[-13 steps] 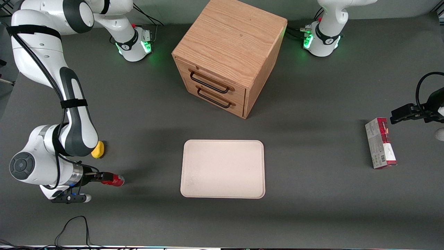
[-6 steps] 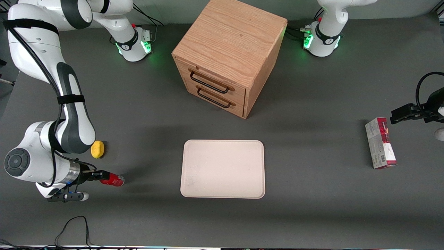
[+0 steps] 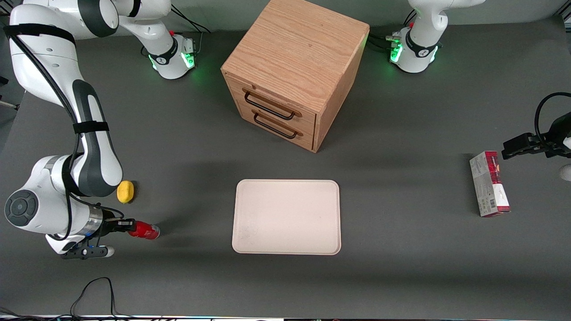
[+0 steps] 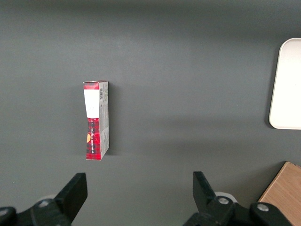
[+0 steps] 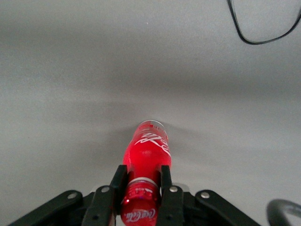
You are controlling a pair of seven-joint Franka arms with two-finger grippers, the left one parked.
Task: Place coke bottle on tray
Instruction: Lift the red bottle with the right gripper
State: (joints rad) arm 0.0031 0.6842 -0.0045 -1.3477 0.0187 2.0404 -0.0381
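Gripper (image 3: 127, 224) at the working arm's end of the table (image 3: 401, 249) — fingers (image 5: 165, 181) clamped on the coke bottle's neck.
The coke bottle (image 3: 145, 230) stands upright on the table, near a yellow lump (image 3: 125, 191) — well apart from the tray (image 3: 286, 216).

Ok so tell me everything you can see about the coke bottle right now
The coke bottle is small, glossy red, with white script on its body and cap. It stands upright on the dark table, toward the working arm's end, nearer the front camera than the yellow lump. Its cap end sits between the fingers of the gripper, which close against the neck; its base is down on the table, and it does not touch the tray.
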